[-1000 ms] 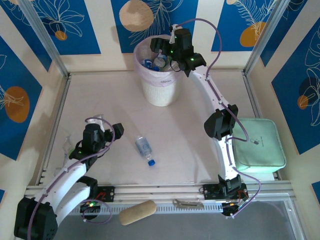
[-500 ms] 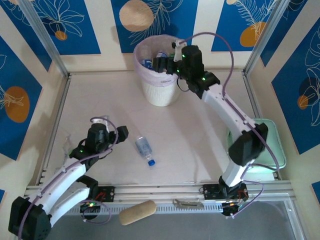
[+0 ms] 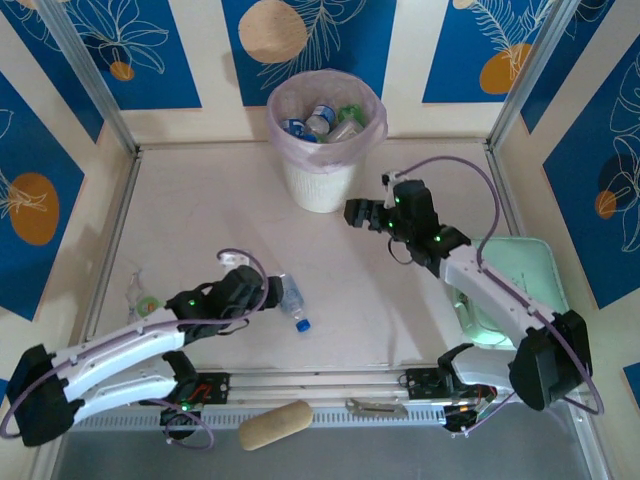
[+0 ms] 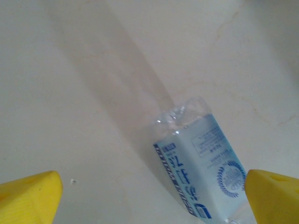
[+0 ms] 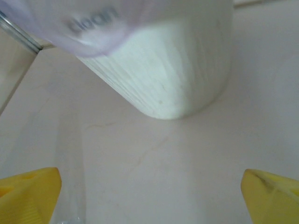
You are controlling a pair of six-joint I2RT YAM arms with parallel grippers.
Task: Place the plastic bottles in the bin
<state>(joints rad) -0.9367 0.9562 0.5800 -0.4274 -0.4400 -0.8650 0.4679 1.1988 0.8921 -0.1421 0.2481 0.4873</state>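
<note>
Right end effector point(image 3: 352, 213) has left the bin point(image 3: 320, 185), fingers spread. Left end effector point(image 3: 272, 292), spread, now flanks 1 bottle point(image 4: 201, 163) on the tabletop point(image 3: 200, 200), its cap cut off in wrist view.

Materials and finish, as observed.
Bottle point(image 4: 201, 168): thin clear plastic, crinkled, with a glossy blue printed label. Tabletop point(image 4: 84, 84): matt off-white, smooth, faintly veined. Bin point(image 5: 182, 65): matt white wall with fine vertical grain. Liner point(image 5: 88, 23): thin translucent film with a slight sheen.
</note>
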